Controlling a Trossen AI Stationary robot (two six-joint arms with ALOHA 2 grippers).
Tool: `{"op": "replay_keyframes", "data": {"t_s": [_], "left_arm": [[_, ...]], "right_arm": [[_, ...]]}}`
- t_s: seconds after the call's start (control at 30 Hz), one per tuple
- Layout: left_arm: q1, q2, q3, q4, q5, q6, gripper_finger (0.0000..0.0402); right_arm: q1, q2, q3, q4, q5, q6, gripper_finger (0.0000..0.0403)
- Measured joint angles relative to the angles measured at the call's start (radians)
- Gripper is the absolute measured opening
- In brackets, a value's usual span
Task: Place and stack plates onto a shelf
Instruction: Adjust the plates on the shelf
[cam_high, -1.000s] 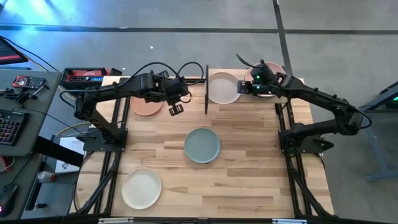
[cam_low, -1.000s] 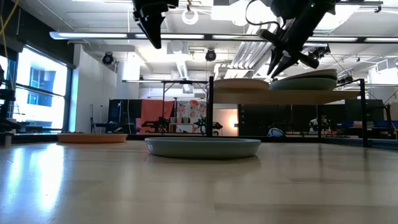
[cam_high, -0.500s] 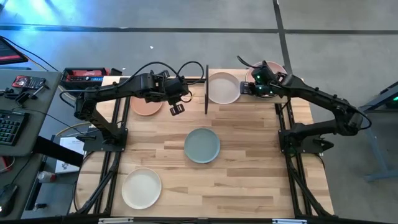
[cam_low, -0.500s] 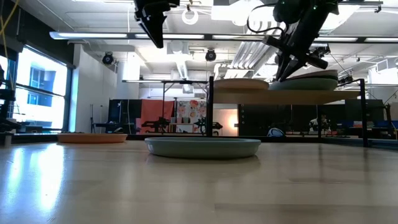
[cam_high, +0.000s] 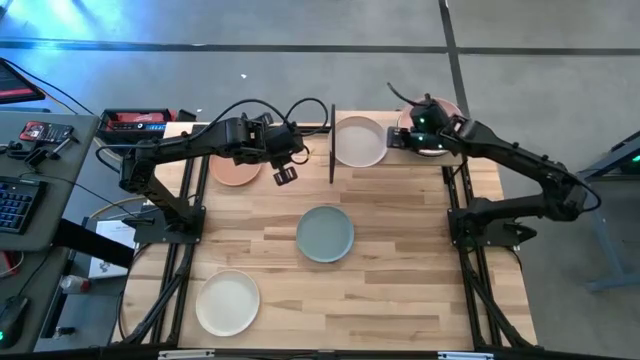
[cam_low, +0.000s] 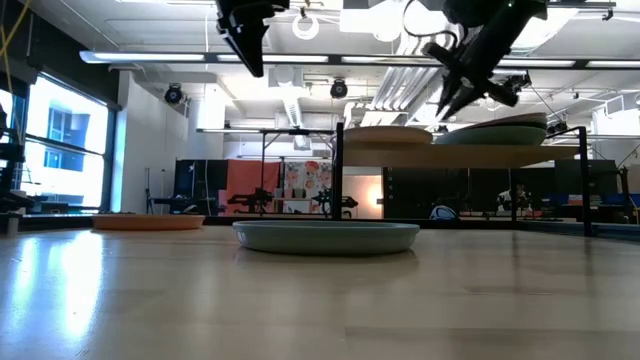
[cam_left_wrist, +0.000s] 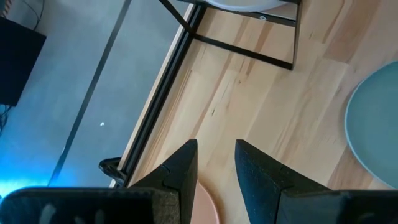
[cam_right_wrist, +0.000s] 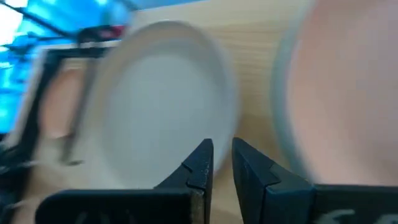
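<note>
From above, the left gripper (cam_high: 284, 175) hangs near the round peach matte plate (cam_high: 234, 170) on the slatted wooden tabletop (cam_high: 400, 270), fingers parted, holding nothing. The right gripper (cam_high: 396, 140) sits over the small light-wood shelf on its black frame (cam_high: 393, 155), between the round beige plate (cam_high: 357, 140) and the pink-topped stack (cam_high: 448, 108); its fingers are nearly together and empty. A blue-green plate (cam_high: 325, 233) and a cream-white plate (cam_high: 228, 302) wait on the table.

At table height, the right gripper (cam_low: 447, 100) points down just above the shelf plates (cam_low: 490, 133). I'd judge the risk is right here: a low sideways sweep could clip a rim and slide a plate off the board.

Left wrist view: dark fingers (cam_left_wrist: 180, 171) apart over bare wood, peach rim (cam_left_wrist: 205, 205) just beneath. A descent onto that rim could skid the plate.

Right wrist view: narrow gap between the fingers (cam_right_wrist: 202, 165), beige plate (cam_right_wrist: 161, 106) ahead, stack (cam_right_wrist: 348, 93) close alongside. Tight quarters for any turn.
</note>
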Motion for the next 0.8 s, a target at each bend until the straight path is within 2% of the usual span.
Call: {"op": "replay_keyframes", "data": {"t_s": [0.13, 0.37, 0.8], "left_arm": [[0.0, 0.0, 0.0, 0.016, 0.0, 0.0, 0.0097], [0.0, 0.0, 0.0, 0.018, 0.0, 0.0, 0.0097], [0.0, 0.0, 0.0, 0.018, 0.0, 0.0, 0.0097]], "right_arm": [[0.058, 0.02, 0.0, 0.071, -0.01, 0.024, 0.0039], [0.121, 0.084, 0.0, 0.074, -0.001, 0.045, 0.0039], [0.12, 0.125, 0.0, 0.013, 0.03, 0.044, 0.0039]]}}
